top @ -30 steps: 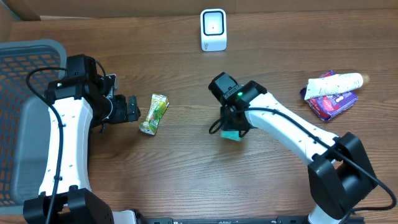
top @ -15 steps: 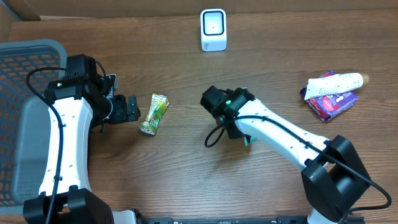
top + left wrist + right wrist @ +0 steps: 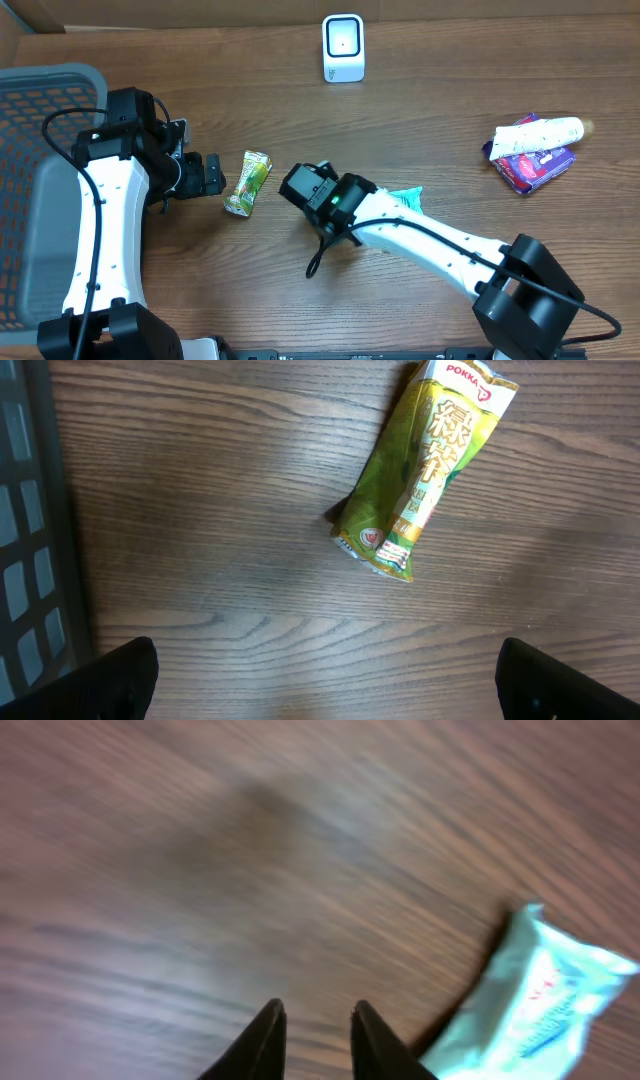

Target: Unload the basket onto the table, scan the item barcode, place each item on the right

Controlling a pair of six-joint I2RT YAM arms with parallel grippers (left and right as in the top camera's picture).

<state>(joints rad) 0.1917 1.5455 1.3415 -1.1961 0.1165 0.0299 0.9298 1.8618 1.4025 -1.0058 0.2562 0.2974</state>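
Release: the right gripper [image 3: 312, 1010] has let go of the teal packet [image 3: 403, 199] and swung left, its fingers slightly apart and empty. The packet lies flat right of centre, well short of the scanner [image 3: 343, 47] at the far edge, so scanning probably needs a regrasp. It looks thin, crinkly and printed, with no barcode visible.

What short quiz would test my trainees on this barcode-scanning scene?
1. True or false: the right tool grips the pale blue packet.
2. The green tea packet lies: A) on the table in front of the open left tool; B) inside the grey basket; C) against the white scanner.
3. Which brand name is printed on the green tea packet?

Key
1. False: the packet lies on the table beside the fingers, not between them.
2. A.
3. POKKA.
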